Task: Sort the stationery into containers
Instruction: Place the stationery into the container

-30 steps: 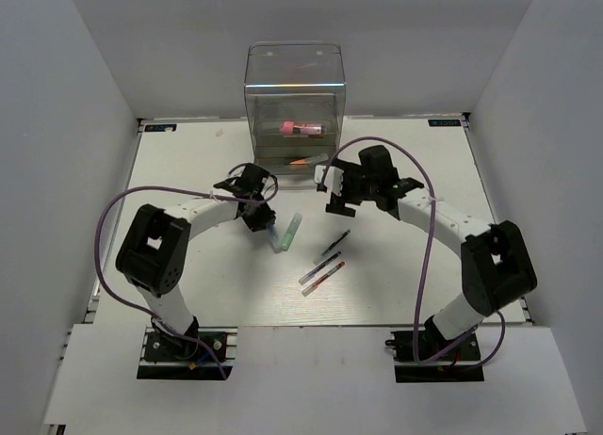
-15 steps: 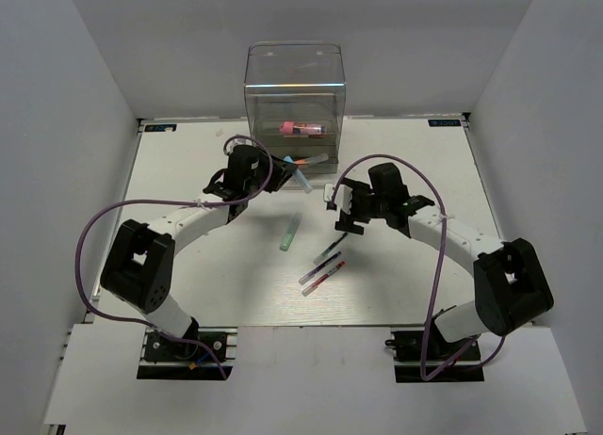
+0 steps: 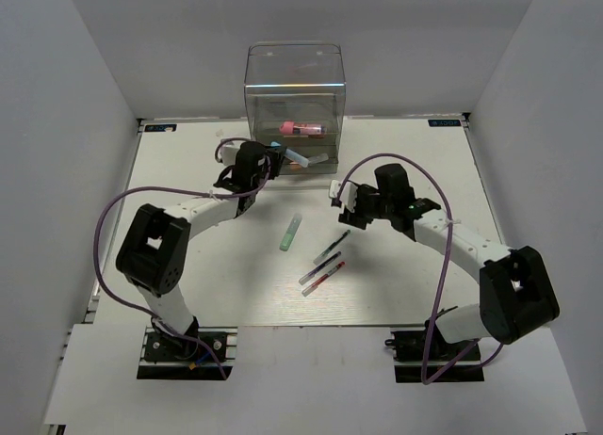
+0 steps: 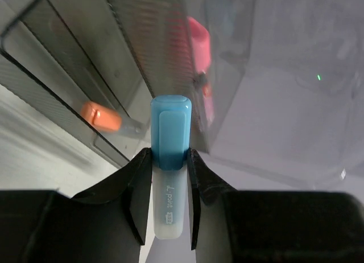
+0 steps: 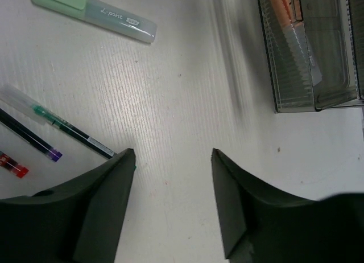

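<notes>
My left gripper [image 3: 276, 155] is shut on a blue marker [image 3: 299, 157], held at the front of the clear drawer cabinet [image 3: 295, 87]. In the left wrist view the marker [image 4: 170, 139] sits between both fingers [image 4: 136, 186], its cap towards an open drawer holding an orange marker [image 4: 100, 116]. A pink marker [image 3: 301, 128] lies higher in the cabinet. My right gripper [image 3: 345, 201] is open and empty [image 5: 173, 160] above the table. A green marker [image 3: 290, 233], a green-tipped pen [image 3: 331, 246], a dark pen [image 3: 320, 266] and a red pen [image 3: 322, 278] lie mid-table.
The pulled-out drawer [image 5: 307, 52] shows at the top right of the right wrist view. The green marker [image 5: 91, 13] and green-tipped pen [image 5: 62, 126] lie to its left. White walls enclose the table [image 3: 188, 284] on three sides.
My left gripper has lifted the blue marker from beside the green one and carried it to the cabinet front. My right gripper has drawn back from the cabinet towards the pens.
</notes>
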